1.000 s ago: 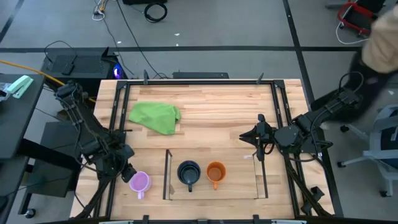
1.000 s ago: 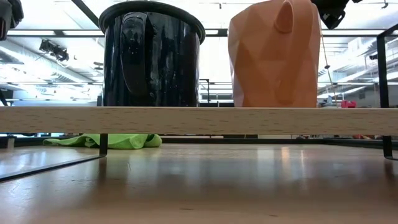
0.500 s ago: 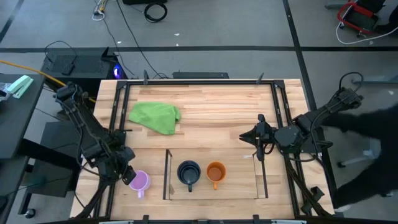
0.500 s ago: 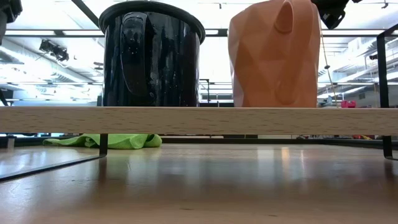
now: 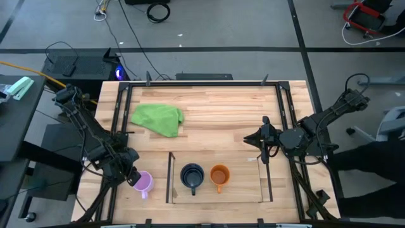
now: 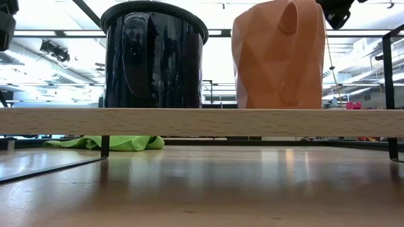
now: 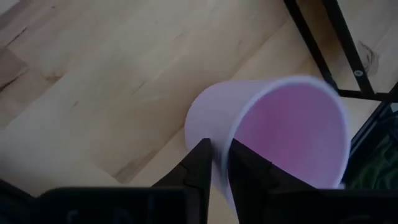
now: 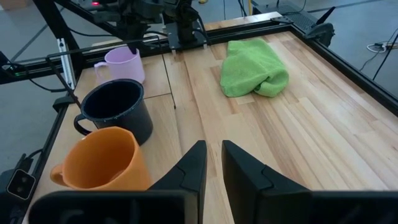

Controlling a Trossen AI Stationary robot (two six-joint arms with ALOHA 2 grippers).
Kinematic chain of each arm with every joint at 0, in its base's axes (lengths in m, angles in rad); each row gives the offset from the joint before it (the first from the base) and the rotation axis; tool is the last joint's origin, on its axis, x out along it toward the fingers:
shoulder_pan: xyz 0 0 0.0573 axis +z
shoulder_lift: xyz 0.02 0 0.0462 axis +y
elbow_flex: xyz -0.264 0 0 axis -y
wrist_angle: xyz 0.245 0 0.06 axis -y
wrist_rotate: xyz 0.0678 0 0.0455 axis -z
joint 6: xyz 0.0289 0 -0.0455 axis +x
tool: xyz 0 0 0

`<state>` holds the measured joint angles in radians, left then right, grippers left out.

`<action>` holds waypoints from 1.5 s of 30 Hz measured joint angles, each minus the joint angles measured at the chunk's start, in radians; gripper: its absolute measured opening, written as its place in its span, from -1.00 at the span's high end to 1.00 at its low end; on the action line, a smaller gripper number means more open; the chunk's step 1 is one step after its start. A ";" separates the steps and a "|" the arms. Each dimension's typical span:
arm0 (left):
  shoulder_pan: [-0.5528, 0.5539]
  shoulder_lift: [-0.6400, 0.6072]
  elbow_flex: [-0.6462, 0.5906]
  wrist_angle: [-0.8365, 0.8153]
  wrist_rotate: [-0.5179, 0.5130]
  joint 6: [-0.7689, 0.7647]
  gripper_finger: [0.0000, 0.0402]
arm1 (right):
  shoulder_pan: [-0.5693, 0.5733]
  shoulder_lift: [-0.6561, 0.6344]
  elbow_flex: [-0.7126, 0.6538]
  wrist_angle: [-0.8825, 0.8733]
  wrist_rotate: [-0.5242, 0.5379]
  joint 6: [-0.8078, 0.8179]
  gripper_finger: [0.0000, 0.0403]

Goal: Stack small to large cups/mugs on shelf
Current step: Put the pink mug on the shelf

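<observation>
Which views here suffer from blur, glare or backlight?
Left wrist view: purple mug soft-edged, very close. Low view: black mug and orange mug backlit by bright ceiling lights, glare streaks on the black one. High view: even light, sharp.

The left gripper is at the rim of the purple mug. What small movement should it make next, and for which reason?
Probably a short straight lift. In the left wrist view the left gripper has its fingers on either side of the light purple mug's rim wall, seemingly pinching it. The mug stands on the table outside the shelf, where the black mug and orange mug already sit.
</observation>
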<state>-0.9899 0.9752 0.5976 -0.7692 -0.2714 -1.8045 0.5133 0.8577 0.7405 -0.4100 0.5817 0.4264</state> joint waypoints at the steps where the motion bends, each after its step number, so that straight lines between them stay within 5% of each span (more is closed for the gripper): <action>1: 0.010 0.000 0.000 0.000 0.011 0.008 0.75 | 0.000 0.000 0.000 0.000 0.000 0.000 0.72; 9: 0.070 0.000 0.000 -0.007 0.035 0.068 0.94 | 0.000 0.000 0.000 0.000 0.000 -0.002 0.72; 17: 0.133 -0.001 0.040 -0.008 0.035 0.223 0.91 | 0.000 0.000 0.000 0.000 0.000 -0.002 0.72; 33: 0.336 -0.001 0.482 -0.321 -0.107 0.636 0.94 | 0.000 0.000 0.000 0.000 0.000 -0.010 0.72; 45: 0.649 0.006 0.683 -0.325 -0.179 1.055 0.94 | 0.000 0.000 0.000 0.000 0.001 -0.010 0.72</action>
<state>-0.3413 0.9813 1.2810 -1.0943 -0.4505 -0.7498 0.5129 0.8576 0.7403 -0.4103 0.5823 0.4160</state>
